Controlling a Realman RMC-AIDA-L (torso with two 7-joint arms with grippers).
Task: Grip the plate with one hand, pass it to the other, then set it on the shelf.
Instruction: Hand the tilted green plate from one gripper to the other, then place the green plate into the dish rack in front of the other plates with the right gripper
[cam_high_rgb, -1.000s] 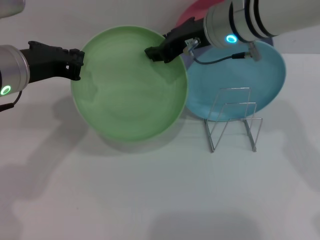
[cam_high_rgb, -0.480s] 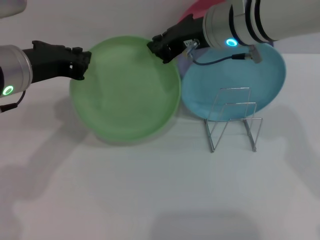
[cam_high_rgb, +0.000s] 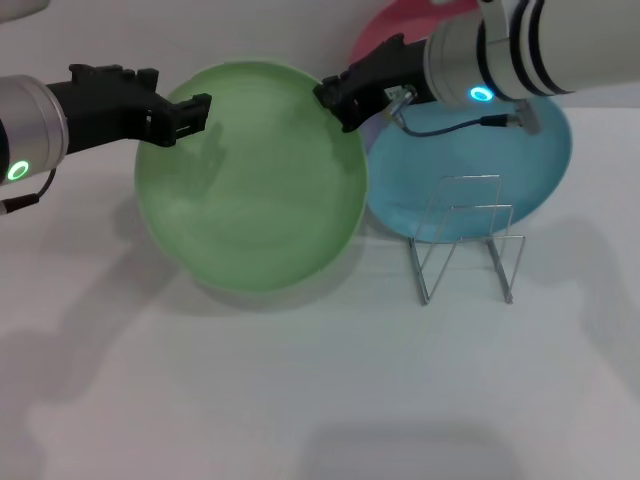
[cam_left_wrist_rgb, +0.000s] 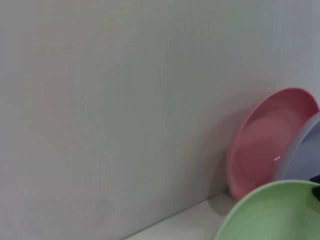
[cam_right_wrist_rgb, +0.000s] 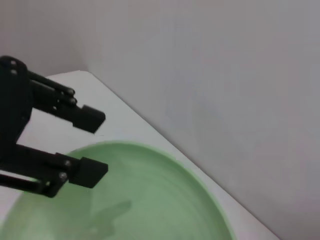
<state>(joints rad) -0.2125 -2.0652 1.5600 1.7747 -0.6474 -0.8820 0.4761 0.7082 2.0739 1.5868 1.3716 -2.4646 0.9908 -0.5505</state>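
Observation:
The light green plate (cam_high_rgb: 255, 185) is held up off the table, tilted toward the head camera. My right gripper (cam_high_rgb: 335, 100) is shut on its far right rim. My left gripper (cam_high_rgb: 198, 110) is open at the plate's far left rim. In the right wrist view the left gripper (cam_right_wrist_rgb: 100, 145) has one finger above the rim and one over the plate (cam_right_wrist_rgb: 140, 200). The plate's edge also shows in the left wrist view (cam_left_wrist_rgb: 272, 215). The wire shelf (cam_high_rgb: 465, 240) stands with other plates in it on the table to the right of the plate.
A turquoise plate (cam_high_rgb: 525, 160) stands in the shelf. A pink plate (cam_high_rgb: 385, 30) stands against the back wall; the left wrist view shows it (cam_left_wrist_rgb: 267, 142) beside a lavender plate (cam_left_wrist_rgb: 302, 145). The white table (cam_high_rgb: 300, 400) spreads in front.
My left gripper has moved right to the plate's rim. My right gripper and the plate have shifted slightly right, and the plate has tilted more upright.

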